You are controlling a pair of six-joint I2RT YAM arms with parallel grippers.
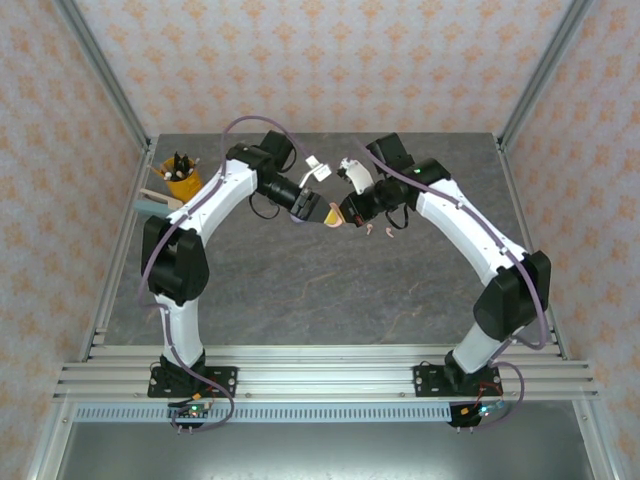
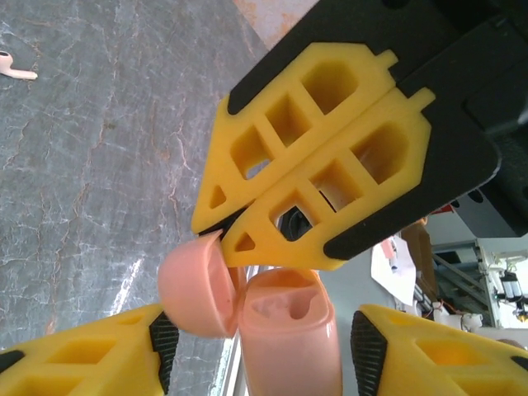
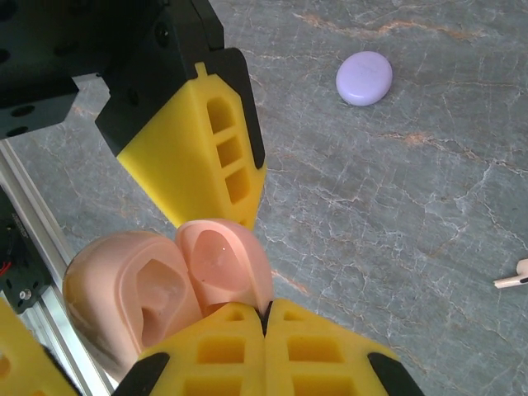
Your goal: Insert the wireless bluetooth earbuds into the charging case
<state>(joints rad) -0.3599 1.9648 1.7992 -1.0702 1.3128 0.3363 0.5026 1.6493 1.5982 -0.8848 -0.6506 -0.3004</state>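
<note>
Left pincer (image 2: 266, 342) fingers, ribbed yellow plastic with black pads, stand apart astride the open pink case (image 3: 140, 297), one pad just clear of its glossy body. Right pincer (image 3: 264, 323) is pressed together, its tips nipping the rim of the domed lid (image 3: 221, 262); the case hangs above the counter (image 3: 396, 190). Two pale stemmed buds lie flat on the grey veined stone, apart from both pincers. The lilac case (image 3: 364, 78), round and closed, sits farther off. Moulded sockets show inside the pink body.
</note>
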